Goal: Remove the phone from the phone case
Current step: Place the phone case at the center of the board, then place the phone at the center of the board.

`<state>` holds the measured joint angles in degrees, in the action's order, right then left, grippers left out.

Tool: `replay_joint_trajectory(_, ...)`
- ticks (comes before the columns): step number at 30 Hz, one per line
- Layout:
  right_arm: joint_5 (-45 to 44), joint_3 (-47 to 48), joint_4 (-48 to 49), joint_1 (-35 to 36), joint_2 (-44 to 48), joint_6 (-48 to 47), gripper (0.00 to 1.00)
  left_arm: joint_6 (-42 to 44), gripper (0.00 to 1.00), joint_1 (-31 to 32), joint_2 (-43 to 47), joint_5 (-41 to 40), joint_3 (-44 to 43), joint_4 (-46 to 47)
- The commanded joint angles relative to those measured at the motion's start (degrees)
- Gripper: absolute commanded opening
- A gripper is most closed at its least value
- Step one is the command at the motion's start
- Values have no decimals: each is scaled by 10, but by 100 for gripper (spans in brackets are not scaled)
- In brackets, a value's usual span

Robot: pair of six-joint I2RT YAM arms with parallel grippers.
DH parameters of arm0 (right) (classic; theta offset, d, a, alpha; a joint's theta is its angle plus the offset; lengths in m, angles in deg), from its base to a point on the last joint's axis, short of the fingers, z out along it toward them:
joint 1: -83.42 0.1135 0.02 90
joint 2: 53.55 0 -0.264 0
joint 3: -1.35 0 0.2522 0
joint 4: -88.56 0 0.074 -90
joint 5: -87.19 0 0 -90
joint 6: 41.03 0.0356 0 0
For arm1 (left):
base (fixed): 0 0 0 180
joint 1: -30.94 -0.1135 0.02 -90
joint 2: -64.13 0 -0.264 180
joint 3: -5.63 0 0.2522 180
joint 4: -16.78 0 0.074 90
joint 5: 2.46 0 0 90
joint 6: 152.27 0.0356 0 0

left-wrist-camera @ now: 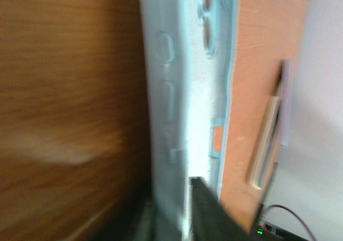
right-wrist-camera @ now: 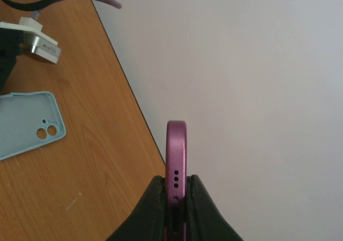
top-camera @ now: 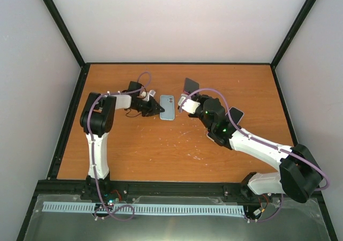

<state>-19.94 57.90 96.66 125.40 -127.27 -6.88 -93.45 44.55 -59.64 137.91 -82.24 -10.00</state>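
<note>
White walls box in a brown wooden desk, and the pale blue phone case lies flat near its middle, towards the far edge.

Just left of the case, the left end effector sits low against the case's left edge. In its own blurred wrist view its dark fingers appear to sit either side of that edge. I cannot tell whether they are pinched on it. The pose reads as pinning the case down so that it does not follow the phone.

The case itself looks empty. The right wrist view shows its matte inner face with the camera cut-out open to the wood beneath.

Right of the case and raised clear of the desk, the right end effector is closed narrowly on the phone. It clamps the phone's bottom edge, where the small port holes show, so that the phone sticks out ahead of the gripper, roughly level. The phone has a glossy purple frame with rounded corners, and looks dark from above. The removal looks essentially done.
</note>
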Motion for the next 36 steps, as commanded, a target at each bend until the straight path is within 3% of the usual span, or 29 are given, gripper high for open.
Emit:
replay_joint_trajectory(1,9,2,26,-6,16,13,3,-8,26,4,13,-32,5,-5)
replay_joint_trajectory(4,15,2,26,-6,13,12,3,-7,48,4,20,-42,3,-11)
replay_joint_trajectory(13,38,24,45,-5,-11,-8,3,13,99,-2,112,-102,67,-29)
replay_joint_trajectory(22,44,27,135,9,-36,-66,3,31,100,-54,261,-19,110,13)
replay_joint_trajectory(28,55,-6,259,35,-62,-169,3,15,100,-96,341,112,105,60)
replay_joint_trajectory(36,73,-1,378,66,-128,-287,3,-74,100,-97,378,210,108,129)
